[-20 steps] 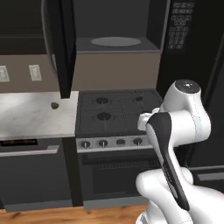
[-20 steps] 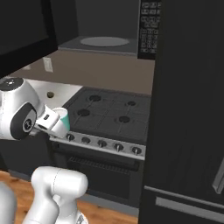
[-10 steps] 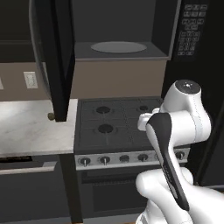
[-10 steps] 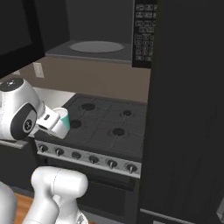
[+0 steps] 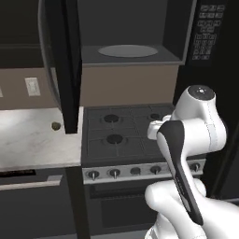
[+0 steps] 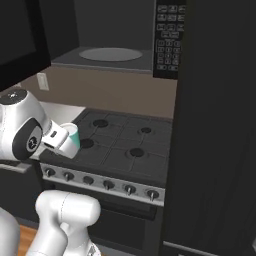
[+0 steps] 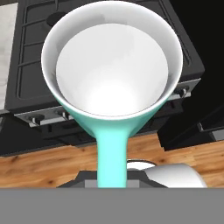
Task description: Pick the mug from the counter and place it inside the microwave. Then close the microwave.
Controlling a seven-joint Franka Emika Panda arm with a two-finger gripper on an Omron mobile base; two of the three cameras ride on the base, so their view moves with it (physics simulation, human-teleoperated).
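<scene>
Dark kitchen cabinetry frames a black gas stovetop [image 5: 126, 135] at the centre of both base views. Nearest, low in the hand view, the jaws are clamped on the mug's teal handle, which runs down to the bottom edge. The mug [image 7: 112, 65] opens its white bowl toward the camera, above the stove's front edge and the wooden floor [image 7: 52, 164]; in the right base view it sits at the left, at the gripper [image 6: 64, 140]. It looks light, rigid and glazed, so probably slippery and breakable; the handle seems the sensible hold, though the cup could swing on it if tilted. Further back, at the left of the left base view, lies the marble worktop [image 5: 28, 140] with a small olive lump [image 5: 56, 125]. Farthest, at the top, the microwave [image 5: 128, 51] stands open, its door [image 5: 65, 65] hanging left. Against the earlier frames, the whole scene has slid and grown larger, so the base has driven closer; the mug remains gripped.
</scene>
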